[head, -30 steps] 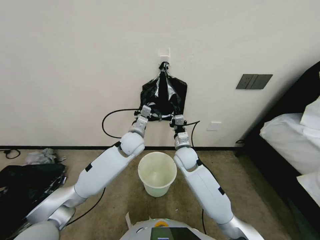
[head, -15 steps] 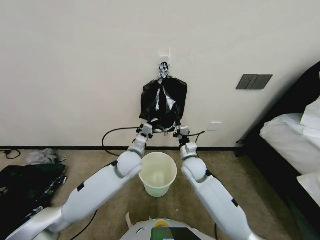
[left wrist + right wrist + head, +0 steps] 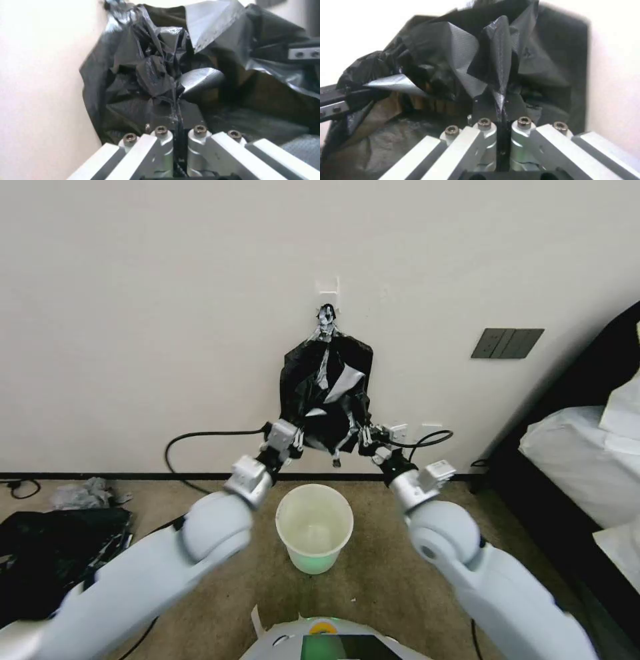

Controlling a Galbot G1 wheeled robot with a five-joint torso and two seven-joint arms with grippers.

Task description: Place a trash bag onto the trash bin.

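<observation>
Black bag [image 3: 327, 393] hangs on the wall between both pincers: left pincer [image 3: 291, 437] clenched on its lower left edge, right pincer [image 3: 369, 439] clenched on its lower right edge. Below them stands the bin [image 3: 314, 526].

Head looks down; wrists closely share the trash bag [image 3: 325, 393].

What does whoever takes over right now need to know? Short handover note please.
Left gripper: shut on the trash bag's lower left edge.
Right gripper: shut on its lower right edge, arms spread apart.
The bag hangs against the wall from a hook, above and behind the trash bin on the carpet.
Done: both edges gripped.
Left: free the bag from the hook, open it over the bin's rim.
</observation>
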